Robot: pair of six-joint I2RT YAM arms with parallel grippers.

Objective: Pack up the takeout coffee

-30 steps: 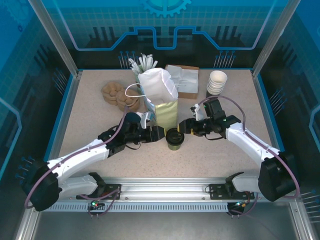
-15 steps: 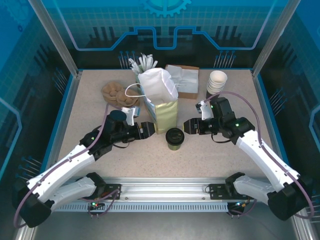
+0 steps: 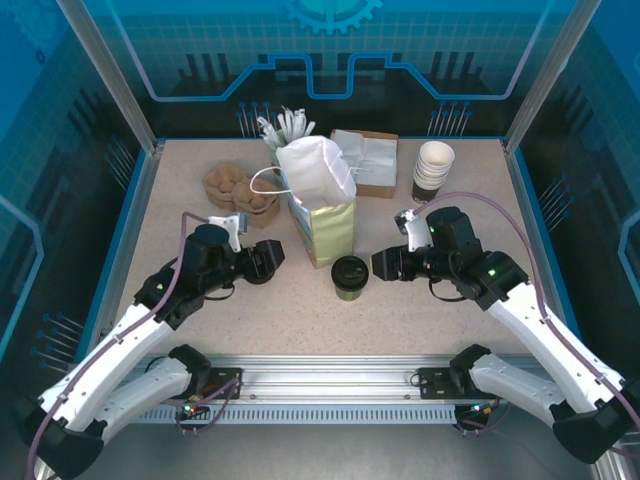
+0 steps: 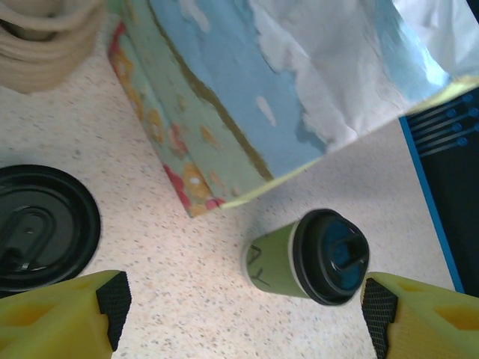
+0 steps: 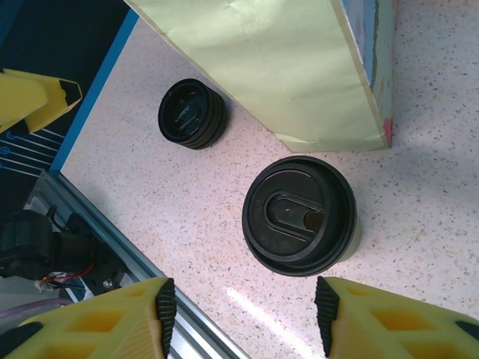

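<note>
The cup is not yet packed
It is set mid worktop, beside the bag. The left gripper and right gripper are spread, empty. It should be gripped softly, kept upright.

Olive-green cup, black lid, perhaps floral-printed bag
</note>
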